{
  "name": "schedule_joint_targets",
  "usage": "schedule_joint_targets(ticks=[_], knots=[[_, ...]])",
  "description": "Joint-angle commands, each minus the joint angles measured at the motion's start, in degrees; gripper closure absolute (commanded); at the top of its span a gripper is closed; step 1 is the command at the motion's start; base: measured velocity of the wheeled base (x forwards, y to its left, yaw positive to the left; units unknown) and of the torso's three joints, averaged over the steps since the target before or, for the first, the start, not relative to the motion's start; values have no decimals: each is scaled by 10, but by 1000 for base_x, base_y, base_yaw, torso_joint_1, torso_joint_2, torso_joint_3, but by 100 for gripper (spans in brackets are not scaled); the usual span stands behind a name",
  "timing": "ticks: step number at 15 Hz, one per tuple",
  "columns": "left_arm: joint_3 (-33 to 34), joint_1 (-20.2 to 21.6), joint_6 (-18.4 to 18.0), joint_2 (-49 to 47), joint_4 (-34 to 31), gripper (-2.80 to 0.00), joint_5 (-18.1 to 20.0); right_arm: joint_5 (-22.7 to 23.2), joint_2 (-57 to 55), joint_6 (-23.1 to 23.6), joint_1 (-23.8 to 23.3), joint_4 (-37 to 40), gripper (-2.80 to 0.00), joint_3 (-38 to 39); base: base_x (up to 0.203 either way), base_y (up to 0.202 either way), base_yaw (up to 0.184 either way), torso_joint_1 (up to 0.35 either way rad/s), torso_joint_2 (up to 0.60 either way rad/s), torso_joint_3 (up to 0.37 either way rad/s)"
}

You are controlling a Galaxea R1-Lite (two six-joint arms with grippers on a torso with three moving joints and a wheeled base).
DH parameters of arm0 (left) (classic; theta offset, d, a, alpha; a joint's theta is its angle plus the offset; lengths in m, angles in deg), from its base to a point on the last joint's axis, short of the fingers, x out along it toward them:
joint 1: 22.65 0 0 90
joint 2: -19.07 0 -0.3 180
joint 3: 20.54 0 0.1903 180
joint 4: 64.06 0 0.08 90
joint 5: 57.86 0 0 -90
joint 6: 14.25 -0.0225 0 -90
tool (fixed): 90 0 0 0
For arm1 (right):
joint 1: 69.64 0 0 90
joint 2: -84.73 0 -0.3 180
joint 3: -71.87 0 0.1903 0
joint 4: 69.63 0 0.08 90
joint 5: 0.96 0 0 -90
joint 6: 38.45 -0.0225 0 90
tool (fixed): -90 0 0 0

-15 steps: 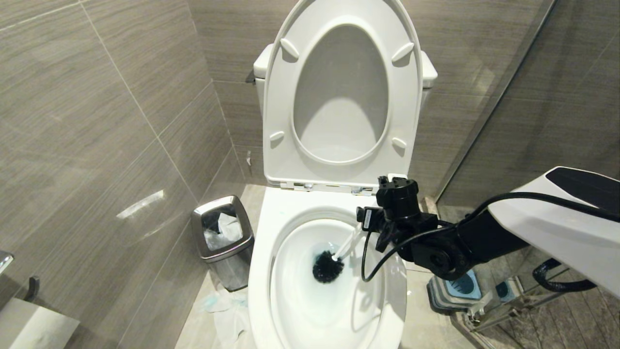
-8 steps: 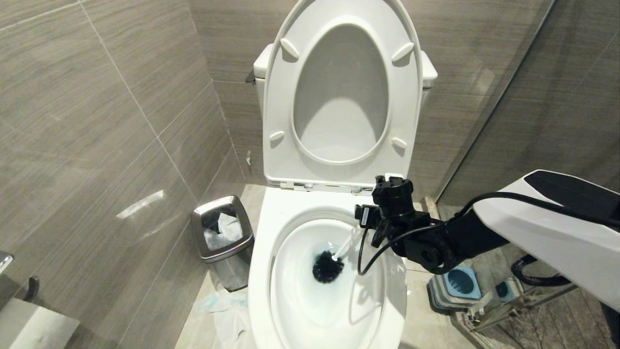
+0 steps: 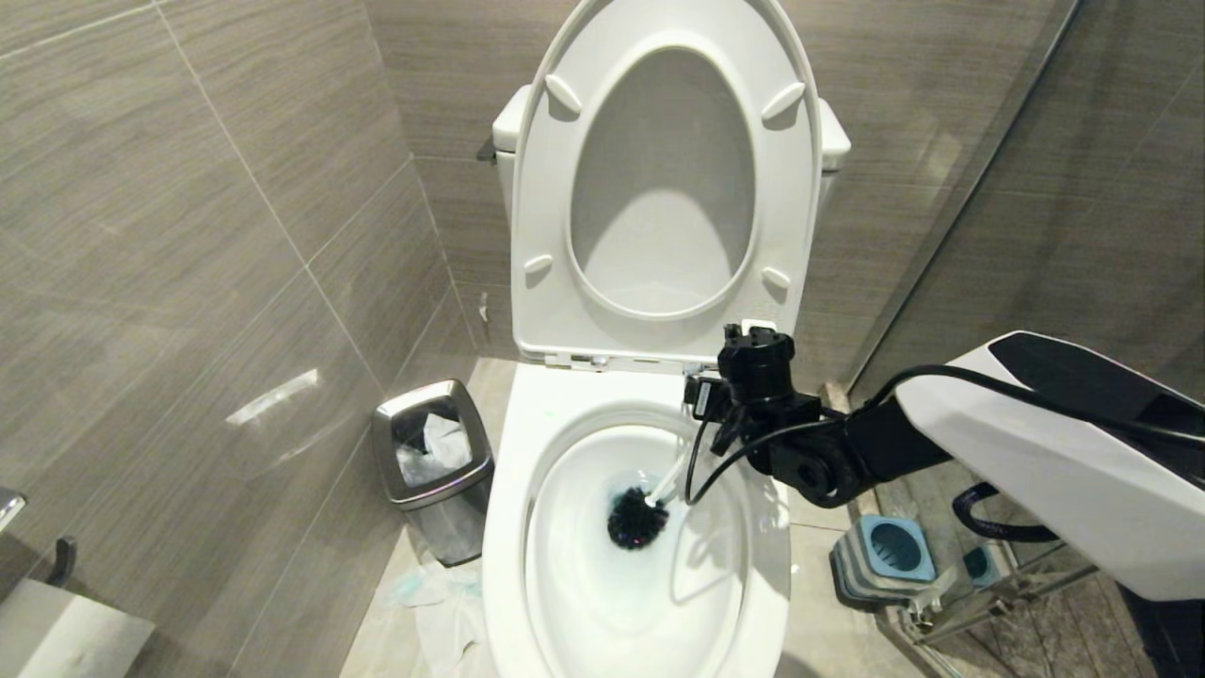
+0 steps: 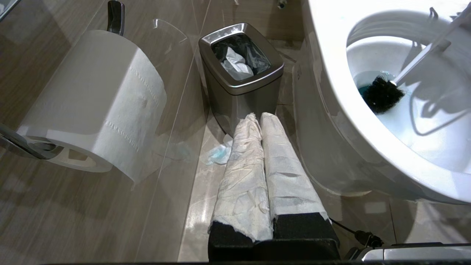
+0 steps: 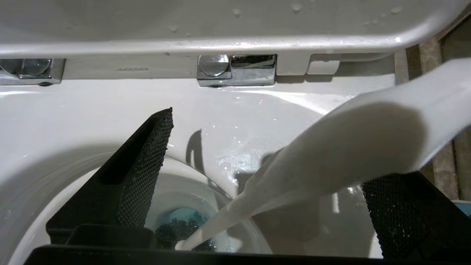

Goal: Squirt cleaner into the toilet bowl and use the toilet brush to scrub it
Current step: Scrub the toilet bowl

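The right gripper [image 5: 265,191] stands wide open around the toilet brush [image 3: 650,508] handle. Its black head sits in the toilet bowl [image 3: 565,621]. The left gripper [image 4: 262,121] (paper-wrapped) is closed

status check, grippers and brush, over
Right gripper open at the bowl's back rim, brush handle loose between the jaws. Left gripper shut, parked near the waste bin. Toilet brush head-down in toilet bowl. Nothing blocking.

The tiled floor [image 3: 828,631] carries the toilet [image 3: 527,603], a steel waste bin [image 3: 433,471] beside it, crumpled tissue [image 3: 428,593] by the bin, and a grey-and-blue brush holder [image 3: 890,560].
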Motion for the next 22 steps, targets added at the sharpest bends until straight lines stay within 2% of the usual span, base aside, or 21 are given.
schedule_joint_targets(ticks=[1, 10, 11, 22], knots=[[0, 0, 0, 0, 0, 0, 0, -1, -11, 0, 2, -2, -280, -16, 0, 0, 0, 0, 0, 0], [0, 0, 0, 0, 0, 0, 0, 0, -29, 9, 3, -1, -280, -24, 0, 0, 0, 0, 0, 0], [0, 0, 0, 0, 0, 0, 0, 0, -31, 10, 3, -1, 0, -25, 0, 0, 0, 0, 0, 0], [0, 1, 0, 0, 0, 0, 0, 0, -23, 10, 4, -3, 0, -26, 0, 0, 0, 0, 0, 0]])
